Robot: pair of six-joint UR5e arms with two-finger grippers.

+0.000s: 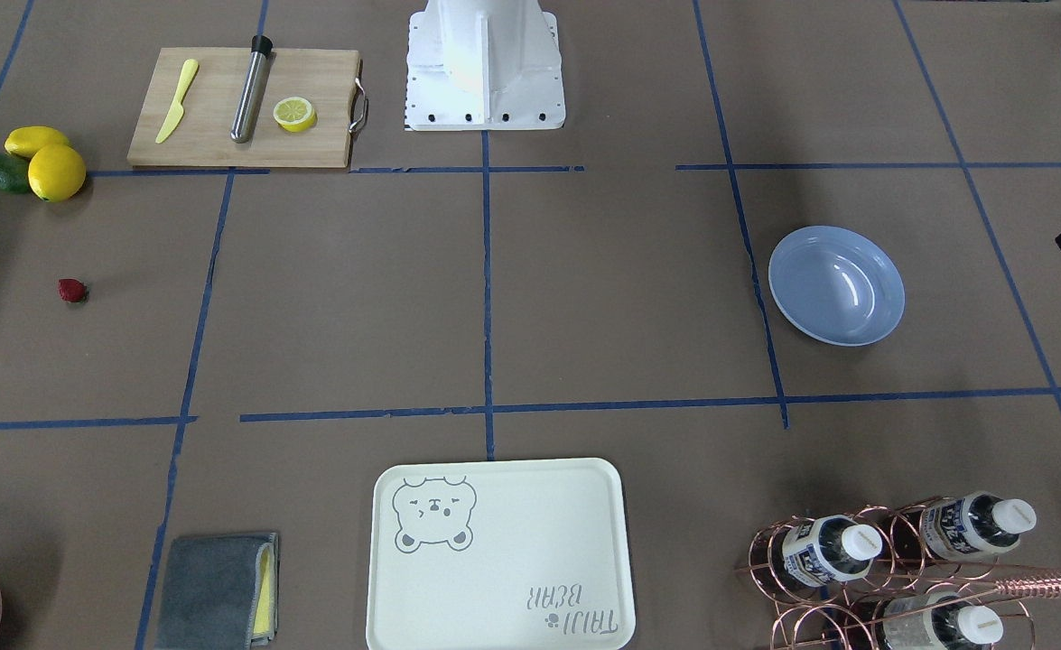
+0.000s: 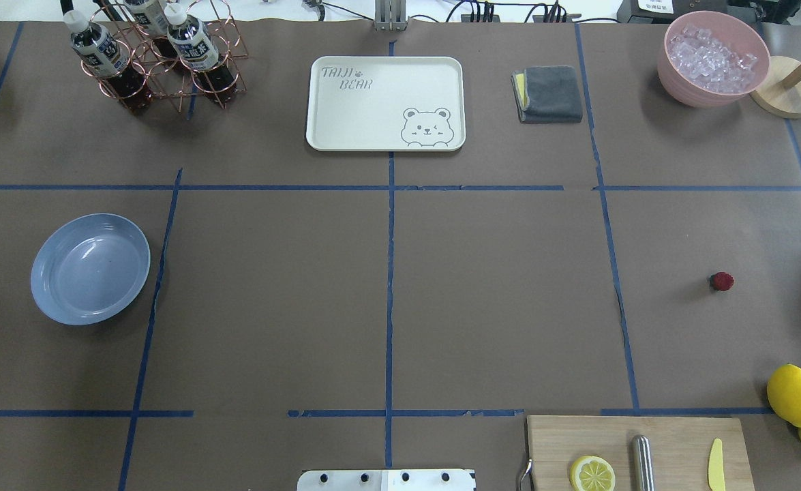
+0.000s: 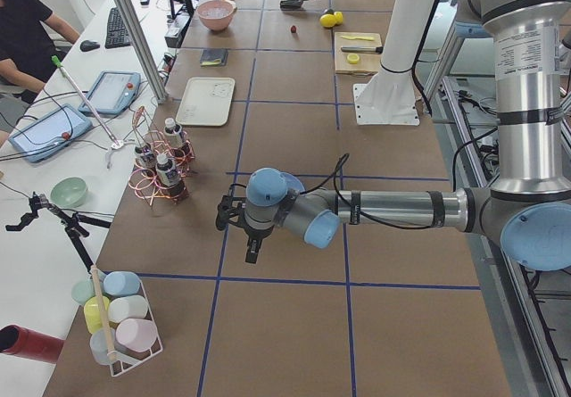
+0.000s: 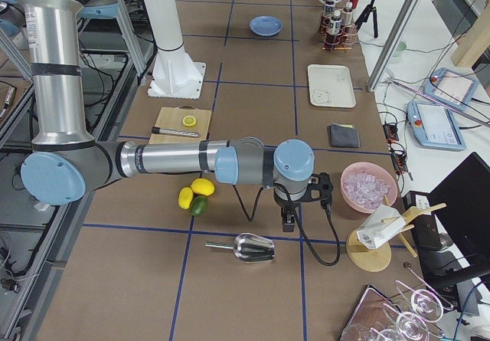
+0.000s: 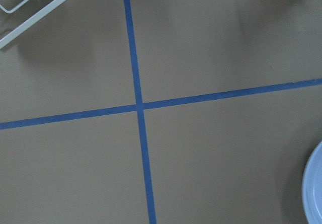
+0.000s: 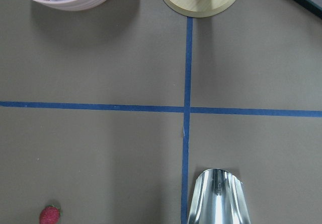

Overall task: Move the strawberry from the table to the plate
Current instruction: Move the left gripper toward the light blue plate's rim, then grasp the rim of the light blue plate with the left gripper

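the tiny dark-red strawberry (image 6: pixel 49 215) lies on the brown paper counter (image 6: pixel 100 153), low-left in your right wrist view; the right gripper (image 4: pixel 288 222) is nearer, and it is open.

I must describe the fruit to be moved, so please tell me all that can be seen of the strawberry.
The strawberry is a tiny dark-red berry with a trace of green at one end. It lies alone on the brown table, on the robot's right side, inside a taped square, apart from the lemons. Only the table touches it.
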